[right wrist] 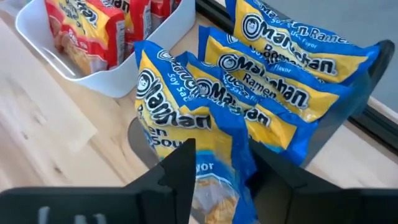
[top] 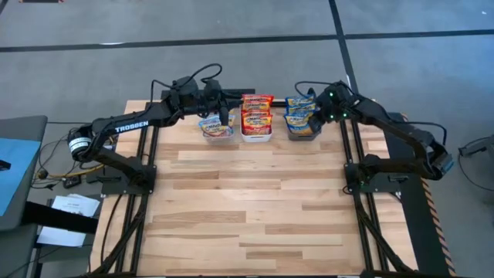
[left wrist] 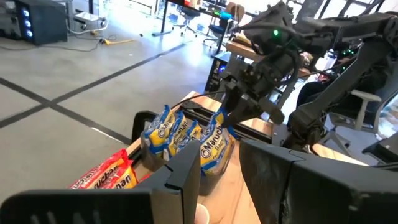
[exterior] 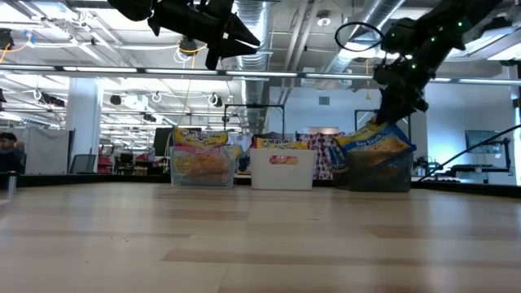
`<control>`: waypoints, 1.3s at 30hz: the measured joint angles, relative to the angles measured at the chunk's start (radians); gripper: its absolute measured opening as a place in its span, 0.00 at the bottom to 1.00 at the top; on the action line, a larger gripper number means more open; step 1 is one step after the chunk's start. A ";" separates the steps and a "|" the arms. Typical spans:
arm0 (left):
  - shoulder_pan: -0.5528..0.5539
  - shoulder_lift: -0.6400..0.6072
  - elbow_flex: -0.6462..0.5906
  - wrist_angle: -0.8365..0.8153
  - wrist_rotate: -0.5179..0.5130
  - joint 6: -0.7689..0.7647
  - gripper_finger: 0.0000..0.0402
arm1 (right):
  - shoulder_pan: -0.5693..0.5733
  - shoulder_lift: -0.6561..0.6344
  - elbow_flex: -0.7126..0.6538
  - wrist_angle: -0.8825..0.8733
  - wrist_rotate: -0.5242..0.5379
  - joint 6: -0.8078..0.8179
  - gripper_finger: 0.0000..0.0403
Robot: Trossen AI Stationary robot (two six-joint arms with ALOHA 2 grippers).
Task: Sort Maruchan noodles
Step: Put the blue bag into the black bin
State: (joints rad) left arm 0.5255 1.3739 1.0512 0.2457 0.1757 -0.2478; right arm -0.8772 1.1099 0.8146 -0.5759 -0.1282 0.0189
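Three bins stand in a row at the table's far edge. The clear bin (top: 217,136) holds yellow Maruchan noodle packets (exterior: 201,159), the white bin (top: 256,137) red ones (right wrist: 87,31), and the grey bin (exterior: 380,175) several blue-and-yellow ones (right wrist: 273,68), standing on edge. My right gripper (right wrist: 222,152) slants down over the grey bin, open, its fingers on either side of the upper end of the nearest blue packet (right wrist: 217,180). My left gripper (exterior: 244,37) is level, high above the clear bin, open with nothing between its fingers. My right gripper slants down from above and from the table's right side. Its fingers (right wrist: 180,168) flank the crinkled upper end (right wrist: 231,163) of a blue packet that stands in the grey bin. I cannot tell whether they touch it.
The near and middle parts of the wooden table (top: 255,208) are bare. Black frame rails (top: 147,177) run along the left and right sides. The two arms are close together above the bins, and my right gripper (left wrist: 249,106) shows in the left wrist view.
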 joint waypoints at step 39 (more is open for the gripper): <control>0.000 0.000 0.000 0.041 0.002 -0.002 0.25 | 0.063 0.245 0.143 -0.268 -0.001 0.263 0.41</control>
State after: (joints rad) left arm 0.5255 1.3739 1.0512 0.2868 0.1772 -0.2493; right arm -0.8143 1.3549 0.9577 -0.8435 -0.1291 0.2817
